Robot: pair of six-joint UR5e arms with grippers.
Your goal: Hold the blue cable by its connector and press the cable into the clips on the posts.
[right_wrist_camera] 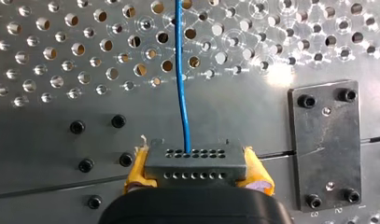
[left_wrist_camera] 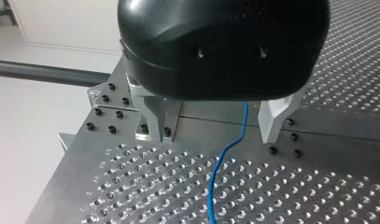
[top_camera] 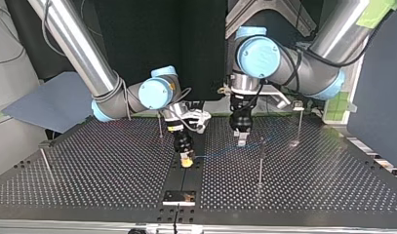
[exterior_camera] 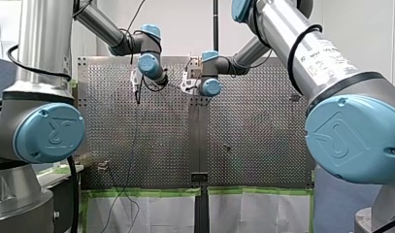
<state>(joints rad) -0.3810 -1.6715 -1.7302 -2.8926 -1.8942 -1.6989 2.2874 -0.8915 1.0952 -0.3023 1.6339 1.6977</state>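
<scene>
My right gripper point(right_wrist_camera: 197, 171) has its yellow pads point(right_wrist_camera: 137, 169) shut on a grey connector block point(right_wrist_camera: 195, 163) with rows of small holes. The thin blue cable point(right_wrist_camera: 182, 84) leaves the block and runs straight ahead over the perforated plate. In the top view this gripper point(top_camera: 186, 159) hangs low over the table's middle seam, and the cable point(top_camera: 220, 153) trails toward my left gripper point(top_camera: 241, 140). My left gripper point(left_wrist_camera: 213, 127) stands open just above the plate, its metal fingers point(left_wrist_camera: 152, 119) on either side of the cable point(left_wrist_camera: 225, 154) without touching it.
Thin upright posts stand on the table: one point(top_camera: 261, 161) close to my left gripper, another point(top_camera: 299, 122) further back, one point(top_camera: 45, 163) at the top view's left and one point(top_camera: 160, 126) behind my right gripper. A black bolted plate point(right_wrist_camera: 325, 144) lies beside the connector.
</scene>
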